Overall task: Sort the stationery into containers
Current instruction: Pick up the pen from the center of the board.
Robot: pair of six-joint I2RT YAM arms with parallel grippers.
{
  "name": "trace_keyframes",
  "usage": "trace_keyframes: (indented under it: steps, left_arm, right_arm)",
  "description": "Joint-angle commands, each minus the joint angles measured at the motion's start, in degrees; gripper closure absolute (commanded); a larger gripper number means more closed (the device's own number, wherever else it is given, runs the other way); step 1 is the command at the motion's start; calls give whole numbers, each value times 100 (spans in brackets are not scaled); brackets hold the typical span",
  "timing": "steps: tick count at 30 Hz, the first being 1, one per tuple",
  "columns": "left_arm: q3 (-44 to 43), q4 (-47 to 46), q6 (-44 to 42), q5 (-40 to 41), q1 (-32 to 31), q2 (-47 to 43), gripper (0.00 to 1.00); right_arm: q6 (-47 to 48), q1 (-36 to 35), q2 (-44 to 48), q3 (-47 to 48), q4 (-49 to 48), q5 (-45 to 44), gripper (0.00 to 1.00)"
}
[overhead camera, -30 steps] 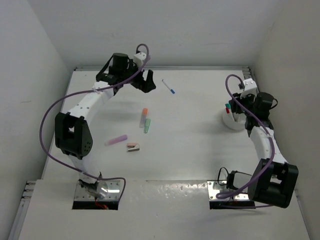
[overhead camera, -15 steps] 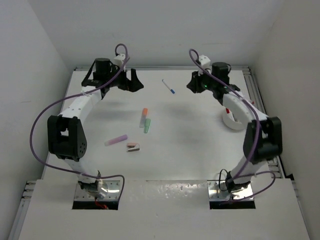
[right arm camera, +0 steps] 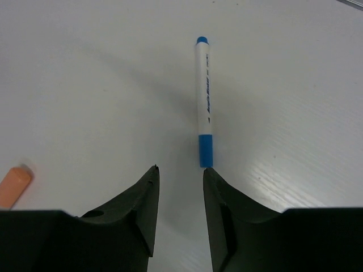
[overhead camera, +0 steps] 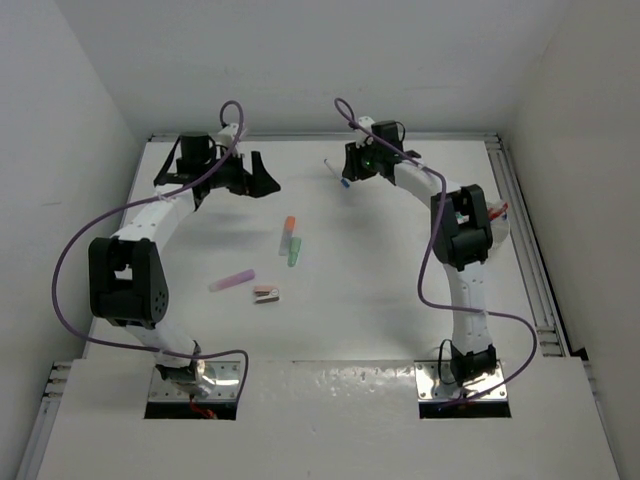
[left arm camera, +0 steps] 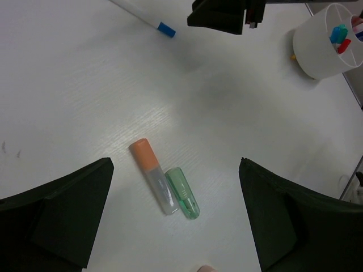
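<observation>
A white pen with a blue cap (right arm camera: 203, 102) lies on the table at the back (overhead camera: 337, 173). My right gripper (right arm camera: 180, 169) hovers just short of it, open and holding nothing, and the cap end sits right beyond its right fingertip (right arm camera: 206, 173). My left gripper (overhead camera: 258, 172) is open wide above an orange highlighter (left arm camera: 151, 178) and a green highlighter (left arm camera: 184, 192) that lie side by side. A pink highlighter (overhead camera: 232, 281) and a small pinkish-brown block (overhead camera: 266, 294) lie nearer the bases. The white tub (left arm camera: 317, 59) holds pens with teal and red caps (left arm camera: 339, 35).
In the top view the right arm's links (overhead camera: 462, 225) cross over the spot where the tub stands, hiding most of it. White walls close in the table at the back and both sides. A metal rail (overhead camera: 520, 230) runs along the right edge.
My right arm has swung from the tub at the right across to the back middle, over the blue-capped pen. My left gripper has drifted left along the back, still open.
</observation>
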State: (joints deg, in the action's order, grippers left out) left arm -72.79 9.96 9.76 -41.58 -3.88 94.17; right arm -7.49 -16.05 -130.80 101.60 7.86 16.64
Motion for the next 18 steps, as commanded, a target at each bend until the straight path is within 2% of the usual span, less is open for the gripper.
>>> trace_keyframes:
  steps: [1, 9, 14, 18]
  left_arm:
    - [81, -231, 96, -315, 159, -250, 0]
    - [160, -222, 298, -526, 318, -276, 0]
    - [248, -336, 316, -596, 309, -373, 0]
    - [292, -337, 281, -614, 318, -364, 0]
  right_arm:
    - [142, -161, -278, 552, -21, -205, 64]
    - [581, -311, -832, 853, -82, -609, 62]
    - [687, -328, -886, 791, -249, -838, 55]
    - [705, -276, -903, 782, -302, -812, 54]
